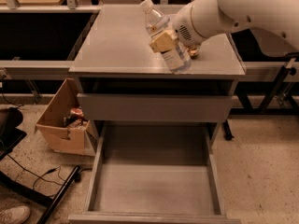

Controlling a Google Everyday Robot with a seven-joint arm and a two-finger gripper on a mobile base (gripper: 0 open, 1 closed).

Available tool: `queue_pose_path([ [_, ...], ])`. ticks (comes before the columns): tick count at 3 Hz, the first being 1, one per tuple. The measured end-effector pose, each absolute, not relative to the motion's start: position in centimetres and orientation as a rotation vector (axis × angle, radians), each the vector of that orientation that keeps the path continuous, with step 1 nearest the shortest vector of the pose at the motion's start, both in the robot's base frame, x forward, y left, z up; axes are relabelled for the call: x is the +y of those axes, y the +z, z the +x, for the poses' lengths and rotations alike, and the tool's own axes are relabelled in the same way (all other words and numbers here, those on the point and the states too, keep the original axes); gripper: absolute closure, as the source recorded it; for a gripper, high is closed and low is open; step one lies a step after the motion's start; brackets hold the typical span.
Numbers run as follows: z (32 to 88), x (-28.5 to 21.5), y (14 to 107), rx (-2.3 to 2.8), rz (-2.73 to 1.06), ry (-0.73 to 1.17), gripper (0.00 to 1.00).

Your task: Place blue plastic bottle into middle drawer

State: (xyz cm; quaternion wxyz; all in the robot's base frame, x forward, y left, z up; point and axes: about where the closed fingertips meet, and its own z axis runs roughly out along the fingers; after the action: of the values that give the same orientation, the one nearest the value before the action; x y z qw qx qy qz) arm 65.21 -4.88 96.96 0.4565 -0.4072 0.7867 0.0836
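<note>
The blue plastic bottle (164, 38) is a clear bottle with a white cap. It is tilted, cap up and to the left, above the front right of the cabinet top (117, 45). My gripper (163, 41) with tan fingers is shut around the bottle's middle, and the white arm comes in from the upper right. The middle drawer (154, 190) is pulled open below, wide and grey with a bare flat floor. The bottle is higher than the drawer and behind it.
A drawer showing only its plain grey front panel (154, 107) sits shut above the open one. A gold-brown can (193, 53) peeks out behind the gripper. A cardboard box (63, 125) stands on the floor at left, beside a black chair leg (56, 199).
</note>
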Motion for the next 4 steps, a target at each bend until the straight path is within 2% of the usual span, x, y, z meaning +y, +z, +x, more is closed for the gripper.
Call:
queue_pose_path([
  [2, 55.2, -12.1, 88.6, 2.333, -1.117, -0.107, 1.0],
  [4, 52.8, -13.4, 80.5, 2.404, -1.216, -0.258, 1.0],
])
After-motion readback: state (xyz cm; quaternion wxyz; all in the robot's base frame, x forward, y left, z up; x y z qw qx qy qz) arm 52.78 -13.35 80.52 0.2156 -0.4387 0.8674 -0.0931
